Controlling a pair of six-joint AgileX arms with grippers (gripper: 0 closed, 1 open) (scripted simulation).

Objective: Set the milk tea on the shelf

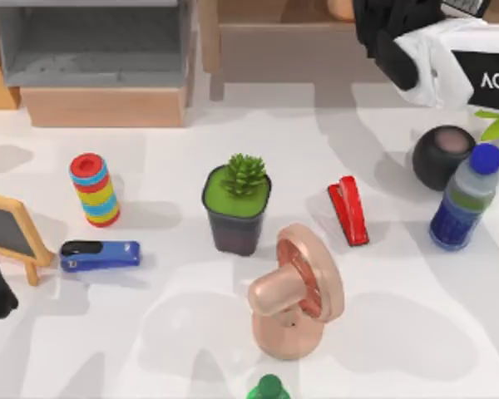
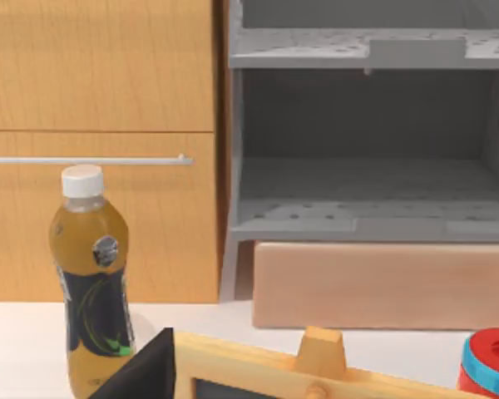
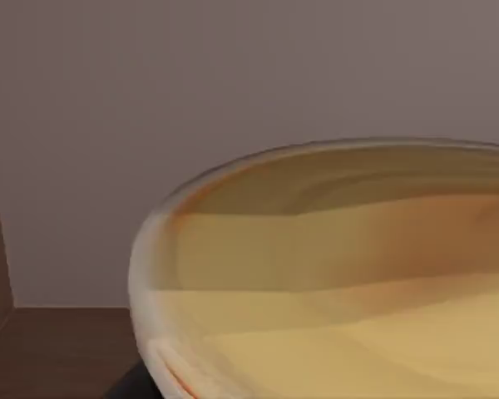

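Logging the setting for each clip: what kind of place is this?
Probably a rendered office or study desk, not a real room: a white table with a red stapler, a blue stapler and a small chalkboard, and the shelf along its far edge.

The shelf (image 1: 316,58) looks matt plastic, the milk tea (image 3: 333,266) cup perhaps smooth, glossy plastic.

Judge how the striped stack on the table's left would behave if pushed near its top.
The striped stack stands tall and narrow, so it would probably tip rather than slide. Its round body would likely roll once down, perhaps toward the blue stapler lying nearby.
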